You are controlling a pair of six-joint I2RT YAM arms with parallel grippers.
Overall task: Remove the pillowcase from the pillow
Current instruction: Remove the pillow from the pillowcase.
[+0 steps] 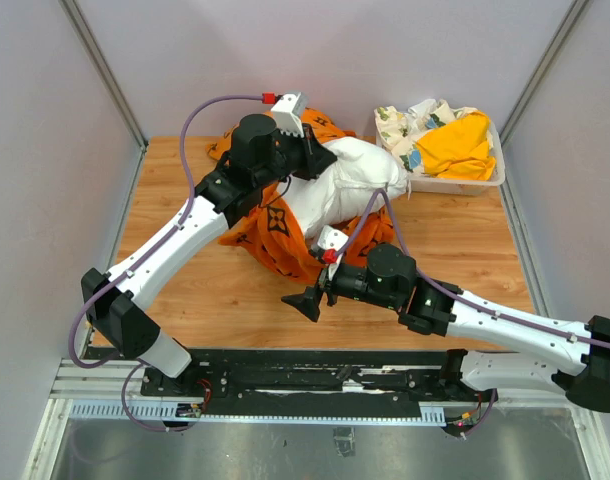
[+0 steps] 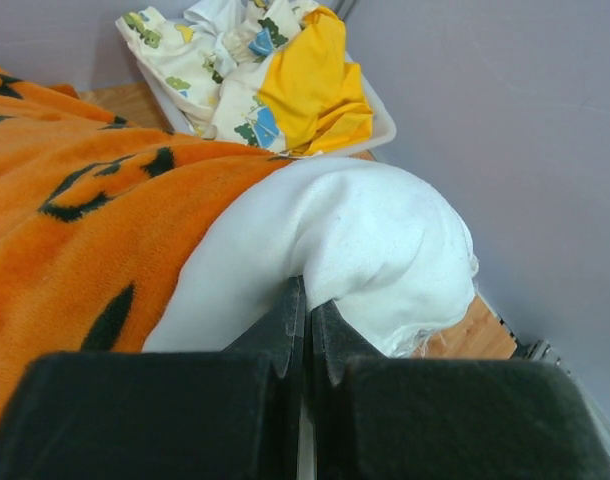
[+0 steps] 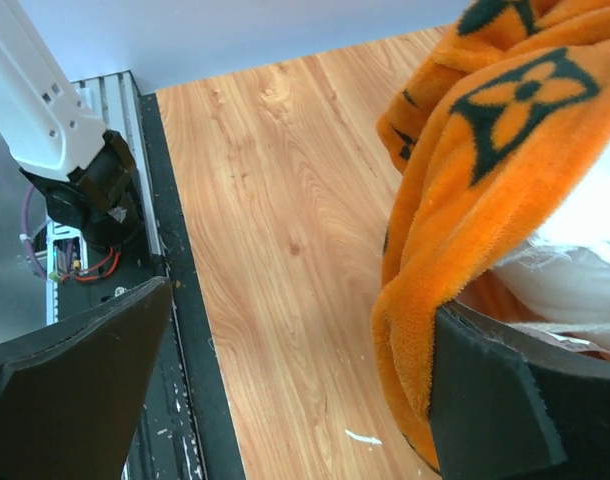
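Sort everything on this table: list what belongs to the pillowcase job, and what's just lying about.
Job:
- bright orange fabric pillowcase with black motifs
- plump white stuffed pillow

Lying about:
- white plastic bin
- plain yellow cloth
- white floral-print cloth

Plain pale grey walls [image 1: 285, 50] box in a light wood desk [image 1: 235, 300], with a black rail [image 1: 315, 378] along its near edge.

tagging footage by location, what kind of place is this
Most likely a robot lab test cell: a wooden table walled by grey panels, with the left arm and right arm bolted to a black rail at its near edge.
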